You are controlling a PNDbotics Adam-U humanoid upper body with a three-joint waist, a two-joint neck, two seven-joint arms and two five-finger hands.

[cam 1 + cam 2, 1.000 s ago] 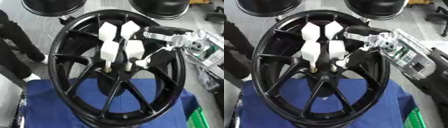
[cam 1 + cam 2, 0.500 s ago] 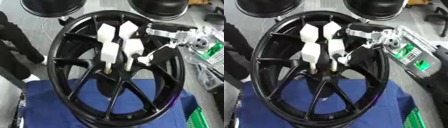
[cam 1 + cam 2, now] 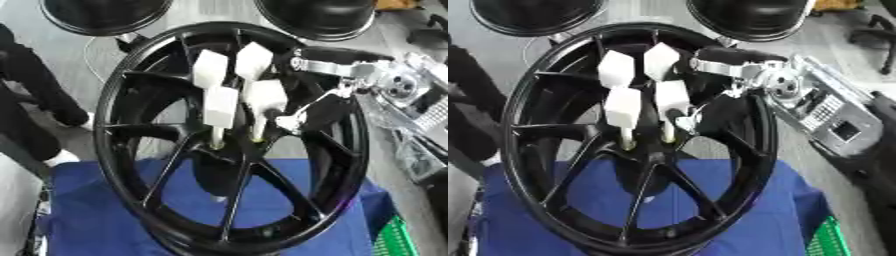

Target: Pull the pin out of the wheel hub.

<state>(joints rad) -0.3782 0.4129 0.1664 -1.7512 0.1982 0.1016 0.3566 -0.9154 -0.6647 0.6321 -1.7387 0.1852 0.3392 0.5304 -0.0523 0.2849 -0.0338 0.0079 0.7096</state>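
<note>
The pin (image 3: 215, 140) sits in the hub at the middle of the black wheel (image 3: 341, 150), a pale stem with a big white cube on top that looks not yet drawn out. My right hand (image 3: 262, 95) reaches in from the right and hangs just beside it, its fingers pointing left at the white cube; whether it has closed on the pin I cannot tell. Since half a second ago the wheel has turned a little, but I judge the pull not yet begun. The wheel stands on the blue cloth (image 3: 87, 220), rising over its far edge

black wheel (image 3: 131, 150) stands on blue cloth (image 3: 105, 220).
</note>
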